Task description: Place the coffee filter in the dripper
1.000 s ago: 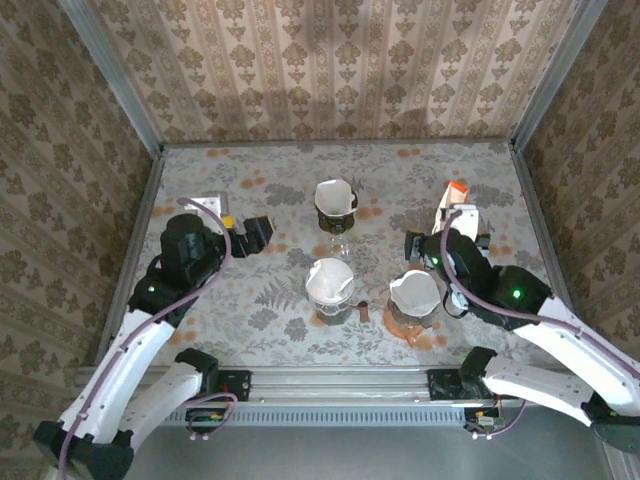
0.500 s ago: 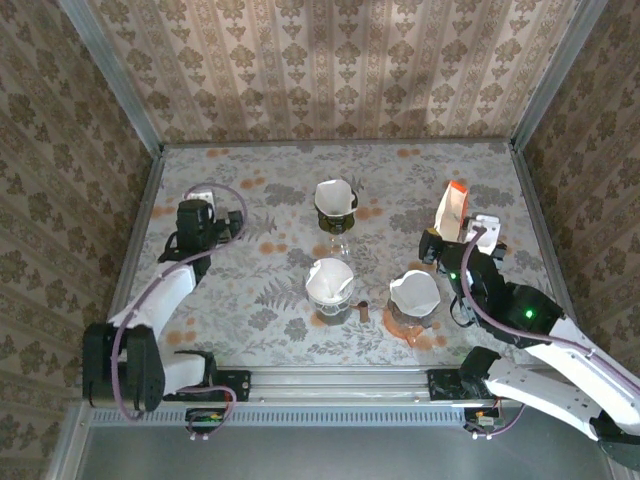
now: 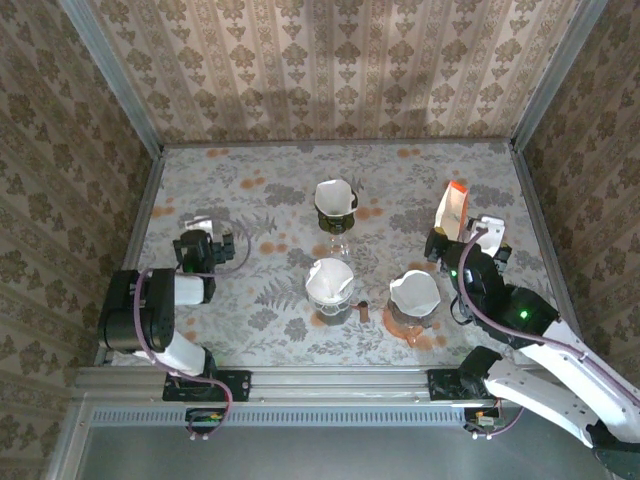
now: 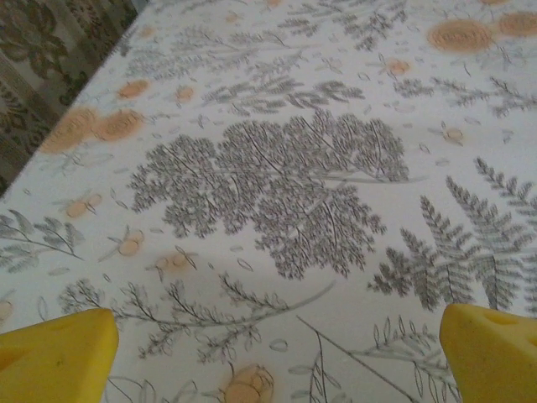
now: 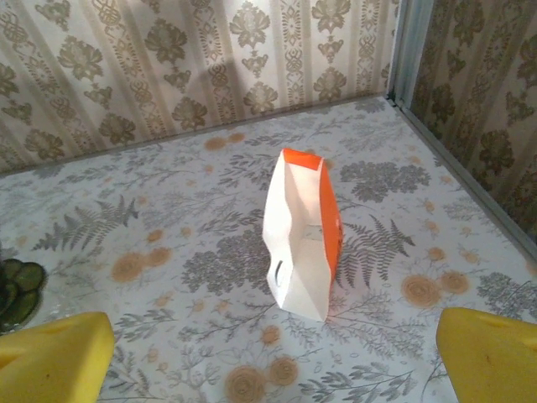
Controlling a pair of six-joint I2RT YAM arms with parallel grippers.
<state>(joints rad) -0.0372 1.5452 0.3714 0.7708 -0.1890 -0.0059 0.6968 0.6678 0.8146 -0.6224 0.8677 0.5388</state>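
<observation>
Three drippers stand mid-table, and a white paper coffee filter sits in each: a far one (image 3: 335,198), a middle one (image 3: 330,282) and a right one (image 3: 415,292) on an amber base. My left gripper (image 3: 203,226) is open over bare tablecloth at the left. In the left wrist view its yellow fingertips (image 4: 55,358) stand wide apart with nothing between them. My right gripper (image 3: 468,232) is open too, just behind the right dripper. It faces a white and orange filter bag (image 5: 302,235), which stands upright beyond the yellow fingertips (image 5: 490,349).
The filter bag (image 3: 452,208) stands near the right wall, whose metal rail (image 3: 535,215) runs along the table edge. A dark glass piece (image 5: 13,289) shows at the left of the right wrist view. The left arm is folded close to the left wall (image 3: 135,240).
The left arm has folded back, and its gripper has moved left, away from the drippers. The right gripper has drawn back to the right, toward the bag. Both stayed open.
</observation>
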